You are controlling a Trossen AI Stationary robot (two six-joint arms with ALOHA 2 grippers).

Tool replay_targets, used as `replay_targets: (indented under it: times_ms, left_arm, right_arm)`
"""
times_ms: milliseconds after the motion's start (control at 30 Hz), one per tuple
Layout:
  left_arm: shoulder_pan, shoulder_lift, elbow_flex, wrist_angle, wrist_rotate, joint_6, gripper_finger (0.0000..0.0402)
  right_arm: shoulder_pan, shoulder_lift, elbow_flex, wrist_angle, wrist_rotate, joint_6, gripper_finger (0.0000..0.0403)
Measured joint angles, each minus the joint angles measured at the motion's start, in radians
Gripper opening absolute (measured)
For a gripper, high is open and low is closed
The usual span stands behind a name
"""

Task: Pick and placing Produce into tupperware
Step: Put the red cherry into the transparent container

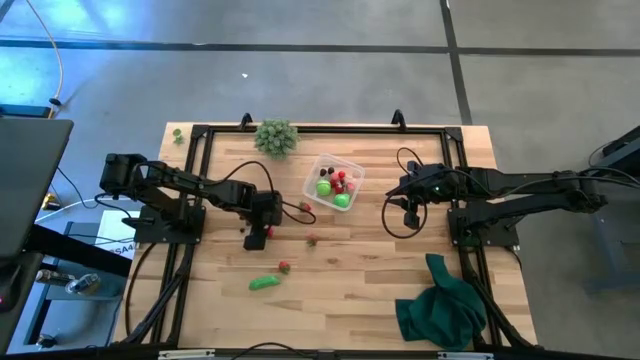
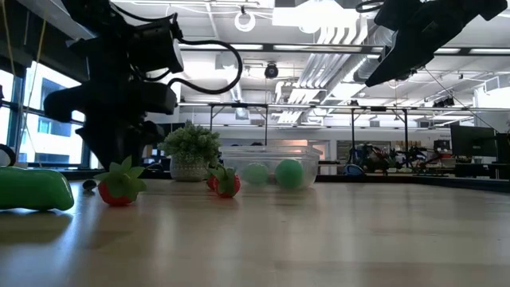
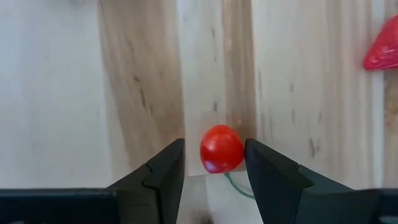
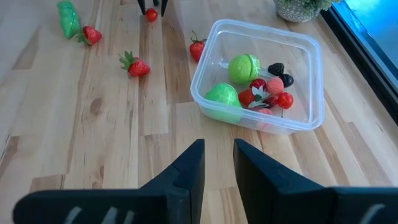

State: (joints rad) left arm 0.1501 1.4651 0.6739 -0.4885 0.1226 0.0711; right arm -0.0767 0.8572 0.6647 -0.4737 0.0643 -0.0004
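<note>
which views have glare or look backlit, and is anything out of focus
Low view: backlit by ceiling lights and windows, so the left gripper is a silhouette. High view: blue-white glare on the floor at upper left. Left wrist view: red cherry tomato slightly soft.

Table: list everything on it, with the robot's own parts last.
tupperware: one, clear, far middle of the table
green round pieces: two, bright green, inside the tupperware
berries: several, red and dark, inside the tupperware
strawberries: three, red, loose on the wood left of the tupperware
green oblong piece: one, green, near edge, left of centre
red ball: one, red, between the left claw's fingers
small green piece: one, green, far left corner
spiky plant: one, pale green, far edge
cloth: one, dark green, near right corner
left claw: black, open, straddling the red ball
right claw: black, open and empty, right of the tupperware
</note>
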Motion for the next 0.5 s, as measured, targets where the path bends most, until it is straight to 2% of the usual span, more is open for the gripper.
replay_targets:
  times_ms: [500]
  left_arm:
    - [0.0,0.0,0.0,-0.003,-0.045,-0.005,0.0156]
  right_arm:
    - [0.0,0.0,0.0,0.0,0.002,0.0,0.0075]
